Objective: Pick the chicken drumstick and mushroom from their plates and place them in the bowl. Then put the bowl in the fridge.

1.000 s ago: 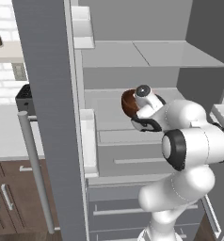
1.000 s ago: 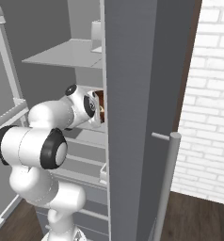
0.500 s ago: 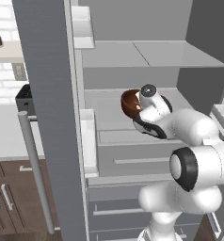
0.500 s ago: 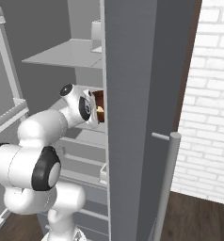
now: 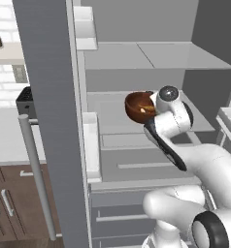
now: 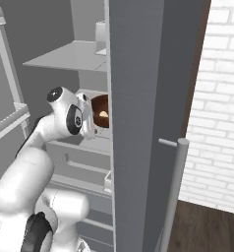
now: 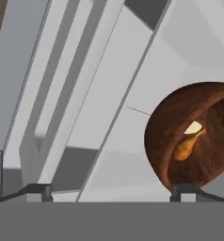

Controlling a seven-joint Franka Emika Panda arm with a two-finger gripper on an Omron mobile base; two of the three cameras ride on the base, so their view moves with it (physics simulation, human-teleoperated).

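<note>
White-armed robot's gripper (image 7: 111, 190), jaws spread wide and empty, sits just beside the bowl (image 7: 196, 136) resting on a fridge (image 5: 137, 160) shelf; a clean straight retreat should avoid nudging it. Glossy reddish-brown, it holds the orange-brown chicken drumstick (image 7: 187, 145) and pale mushroom (image 7: 194, 126).

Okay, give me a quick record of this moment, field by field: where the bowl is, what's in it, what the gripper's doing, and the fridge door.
bowl: on a pale grey middle shelf inside the fridge
contents: chicken drumstick and mushroom, both inside the bowl
gripper: open, jaws spread wide, one fingertip at the bowl's near rim, no grip on the bowl
fridge door: open, bar handle facing out
task stage: bowl appears placed in the fridge
</note>
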